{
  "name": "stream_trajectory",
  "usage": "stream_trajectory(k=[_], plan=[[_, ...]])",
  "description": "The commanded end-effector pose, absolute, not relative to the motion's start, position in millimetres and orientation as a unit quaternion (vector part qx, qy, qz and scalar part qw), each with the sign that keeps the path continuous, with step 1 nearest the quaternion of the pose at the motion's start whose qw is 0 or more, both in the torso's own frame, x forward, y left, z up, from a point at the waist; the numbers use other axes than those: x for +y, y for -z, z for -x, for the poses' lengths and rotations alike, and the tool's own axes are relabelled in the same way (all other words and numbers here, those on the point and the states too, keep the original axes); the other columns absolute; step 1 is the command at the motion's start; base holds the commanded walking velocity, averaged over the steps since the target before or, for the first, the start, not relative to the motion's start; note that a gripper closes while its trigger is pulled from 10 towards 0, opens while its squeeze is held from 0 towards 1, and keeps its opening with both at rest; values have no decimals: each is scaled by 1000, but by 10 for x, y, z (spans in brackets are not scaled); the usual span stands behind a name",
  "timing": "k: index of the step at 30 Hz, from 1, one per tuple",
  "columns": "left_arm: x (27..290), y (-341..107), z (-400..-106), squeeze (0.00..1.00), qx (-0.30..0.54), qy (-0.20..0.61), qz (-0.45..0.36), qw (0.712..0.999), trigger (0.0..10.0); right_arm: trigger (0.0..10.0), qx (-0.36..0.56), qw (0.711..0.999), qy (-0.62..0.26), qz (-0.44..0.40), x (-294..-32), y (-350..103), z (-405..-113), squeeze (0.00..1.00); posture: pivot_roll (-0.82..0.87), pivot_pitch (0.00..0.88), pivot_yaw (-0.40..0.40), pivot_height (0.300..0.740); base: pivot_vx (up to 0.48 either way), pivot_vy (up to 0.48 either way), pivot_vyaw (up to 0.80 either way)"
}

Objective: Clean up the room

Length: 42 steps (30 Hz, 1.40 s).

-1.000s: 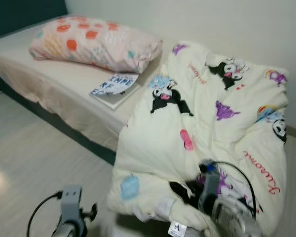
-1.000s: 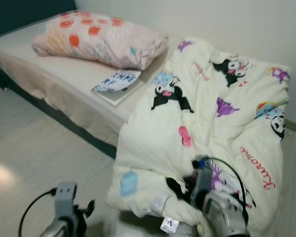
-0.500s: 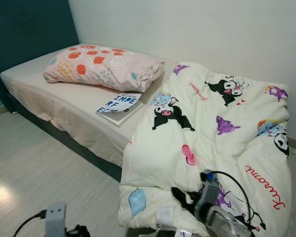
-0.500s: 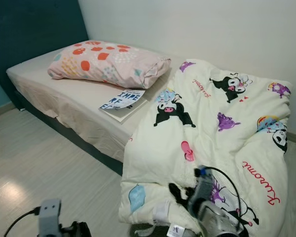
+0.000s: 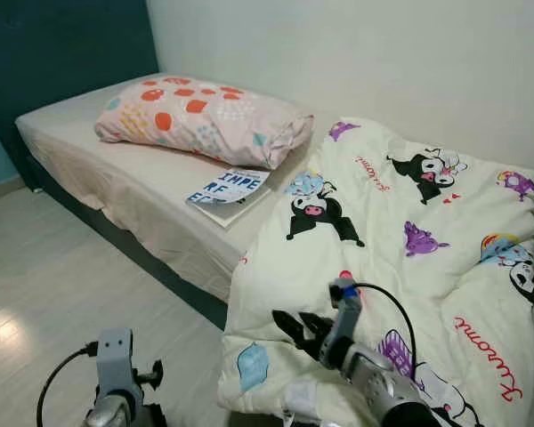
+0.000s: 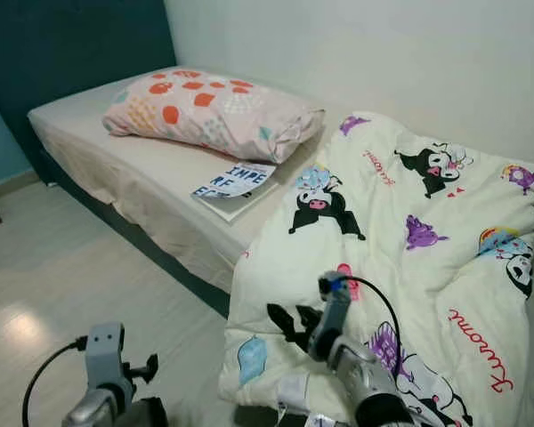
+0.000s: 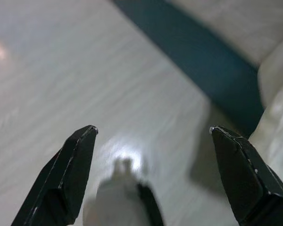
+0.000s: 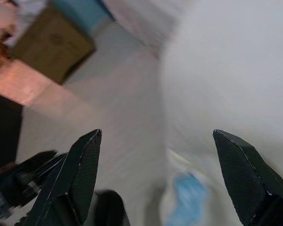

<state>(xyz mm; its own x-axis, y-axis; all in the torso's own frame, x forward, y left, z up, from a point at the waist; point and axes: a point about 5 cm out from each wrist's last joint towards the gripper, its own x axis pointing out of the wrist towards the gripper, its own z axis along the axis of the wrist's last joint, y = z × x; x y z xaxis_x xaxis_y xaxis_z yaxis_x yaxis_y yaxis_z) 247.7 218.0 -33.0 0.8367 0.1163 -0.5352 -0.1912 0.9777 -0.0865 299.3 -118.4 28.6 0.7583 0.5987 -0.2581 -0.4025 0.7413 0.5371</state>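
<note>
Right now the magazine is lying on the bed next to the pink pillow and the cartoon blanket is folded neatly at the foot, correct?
Not folded: in the left eye view the blanket is spread out crumpled, its edge hanging off the bed. The magazine does lie beside the pillow.

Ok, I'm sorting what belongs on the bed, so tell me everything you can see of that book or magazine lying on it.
The magazine lies flat on the beige sheet of the bed, near its floor-side edge. Its white cover carries large dark blue letters, and it seems to rest on a thicker pale book or pad beneath. It sits just in front of the pink patterned pillow, with the cartoon-print duvet beside it. Whether pillow or duvet touches it is unclear.
</note>
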Motion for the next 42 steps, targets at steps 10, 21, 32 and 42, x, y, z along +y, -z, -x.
stream_trajectory(k=[10, 21, 32, 42], plan=[[2274, 387, -2389, 0, 295, -109, 76, 946, 10000, 10000, 243, 915, -251, -203, -1197, -128, -2945, 0, -26, 0, -48, 572, 0, 0, 0], [2265, 535, -2202, 0, 343, -116, 70, 929, 10000, 10000, 313, 912, -194, -180, -1312, 184, -2722, 0, -8, 0, -44, 601, 0, 0, 0], [2249, 766, -1832, 0, 427, -106, 47, 897, 10000, 10000, 400, 897, -95, -161, -1567, 582, -2273, 0, -41, 0, -14, 641, -131, 0, 0], [2134, 774, -1869, 0, 433, -76, 35, 897, 10000, 10000, 426, 890, -58, -154, -1717, 684, -2108, 0, -55, 0, -14, 680, -192, 0, 0]])
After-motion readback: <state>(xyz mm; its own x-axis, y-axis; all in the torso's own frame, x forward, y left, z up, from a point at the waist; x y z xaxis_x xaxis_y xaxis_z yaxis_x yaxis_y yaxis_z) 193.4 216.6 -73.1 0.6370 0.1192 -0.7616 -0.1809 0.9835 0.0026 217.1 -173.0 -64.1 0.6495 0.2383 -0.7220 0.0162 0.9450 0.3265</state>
